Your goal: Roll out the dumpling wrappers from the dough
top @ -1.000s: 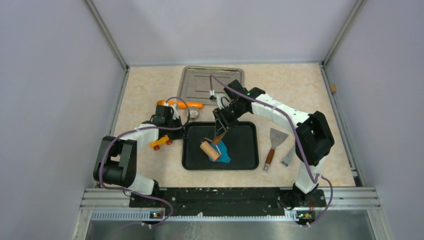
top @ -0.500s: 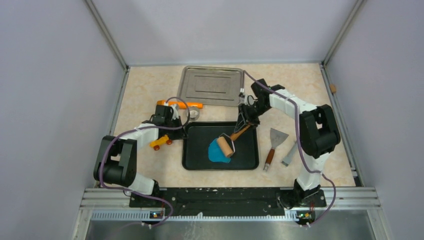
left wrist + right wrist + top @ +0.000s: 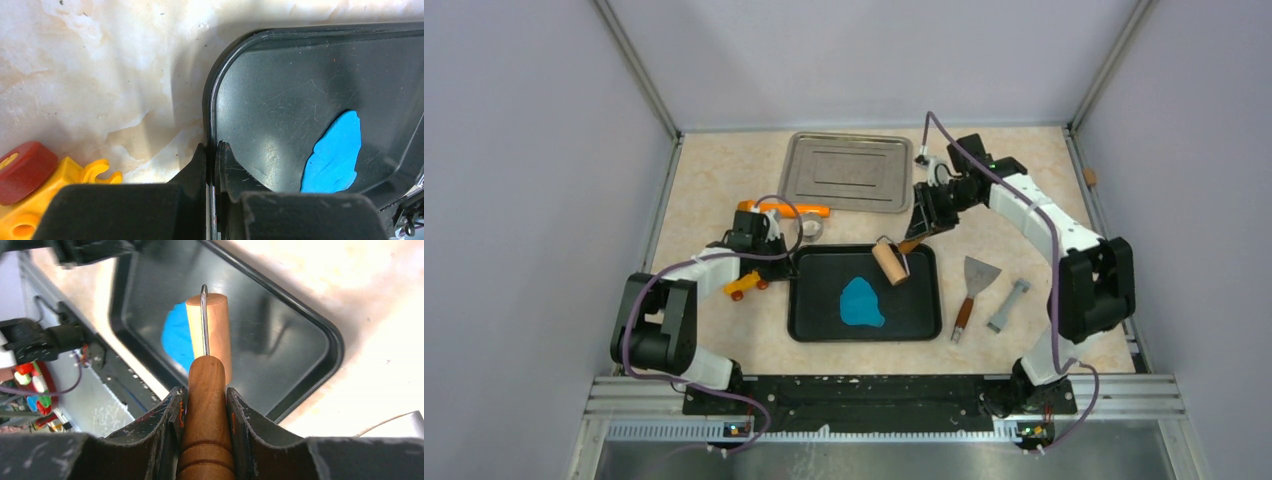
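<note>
The blue dough (image 3: 861,302) lies as a flattened irregular sheet in the black tray (image 3: 919,325); it also shows in the left wrist view (image 3: 334,155) and the right wrist view (image 3: 176,337). No round wrappers are in view. My right gripper (image 3: 918,228) is shut on the wooden handle of a roller (image 3: 207,405) and holds the roller barrel (image 3: 889,263) lifted over the tray's far right part, off the dough. My left gripper (image 3: 214,150) is shut on the tray's left rim (image 3: 209,110), one finger on each side of it.
A steel tray (image 3: 849,172) lies at the back. An orange tool (image 3: 786,209) and a yellow toy with red wheels (image 3: 744,286) sit left of the black tray. A scraper (image 3: 971,293) and a grey tool (image 3: 1008,306) lie to its right.
My right gripper has drawn the roller back and to the right, off the dough and up toward the tray's far right corner. The dough lies uncovered. The left arm has not moved.
</note>
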Motion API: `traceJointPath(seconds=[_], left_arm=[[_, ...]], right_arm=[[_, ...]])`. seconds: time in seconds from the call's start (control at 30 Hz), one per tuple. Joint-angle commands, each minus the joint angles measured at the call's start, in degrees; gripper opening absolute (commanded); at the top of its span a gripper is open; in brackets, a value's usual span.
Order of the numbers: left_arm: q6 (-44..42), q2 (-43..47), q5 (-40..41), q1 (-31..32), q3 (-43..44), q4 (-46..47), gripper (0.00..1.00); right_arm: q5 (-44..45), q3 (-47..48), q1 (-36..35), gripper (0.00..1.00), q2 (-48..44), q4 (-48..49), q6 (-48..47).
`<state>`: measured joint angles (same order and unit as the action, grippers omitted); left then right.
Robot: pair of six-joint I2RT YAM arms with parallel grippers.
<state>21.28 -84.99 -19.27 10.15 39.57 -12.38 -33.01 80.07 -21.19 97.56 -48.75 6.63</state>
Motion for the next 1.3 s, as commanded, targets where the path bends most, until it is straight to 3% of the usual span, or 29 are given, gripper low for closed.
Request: traceJointPath(seconds=[0.0, 0.17, 0.33, 0.47, 0.5, 0.63, 1.03, 1.13, 1.27], left_arm=[[-2.0, 1.7, -1.2, -0.3, -2.1, -4.3, 0.0], [-1.8, 1.8, -0.7, -0.4, -2.3, -5.2, 0.0], [-0.9, 1.2, -1.3, -0.4, -1.8, -5.1, 0.0], [-0.6, 0.2, -1.5, -0.4, -1.3, -4.4, 0.0], [-0.5, -0.2, -1.5, -0.4, -1.2, -4.3, 0.0], [-0.3, -0.9, -1.8, -0.4, -0.6, -4.7, 0.0], [0.3, 0.9, -2.4, -0.5, -2.2, -3.5, 0.0], [0.4, 0.8, -2.6, -0.5, -1.8, -3.5, 0.0], [-0.1, 1.1, -3.0, -0.5, -2.0, -3.5, 0.0]], right_arm=[[-9.6, 2.5, -2.5, 0.0, -6.4, 3.4, 1.4], [-18.8, -6.1, -3.9, 0.0, -3.3, 13.5, 13.6], [-18.5, -10.6, -4.5, 0.0, -0.8, 16.7, 15.2], [-11.8, -13.5, -4.5, 0.0, 0.7, 18.2, 14.5], [-5.9, -14.1, -4.9, 0.0, 1.4, 17.6, 14.2], [4.2, -17.2, -6.1, 0.0, 3.8, 19.4, 12.6], [8.6, -17.0, -12.7, 0.0, 11.7, 25.9, 12.6], [6.5, -15.4, -14.0, 0.0, 12.9, 27.4, 13.6], [-9.8, -8.3, -15.2, 0.0, 10.8, 28.1, 13.2]])
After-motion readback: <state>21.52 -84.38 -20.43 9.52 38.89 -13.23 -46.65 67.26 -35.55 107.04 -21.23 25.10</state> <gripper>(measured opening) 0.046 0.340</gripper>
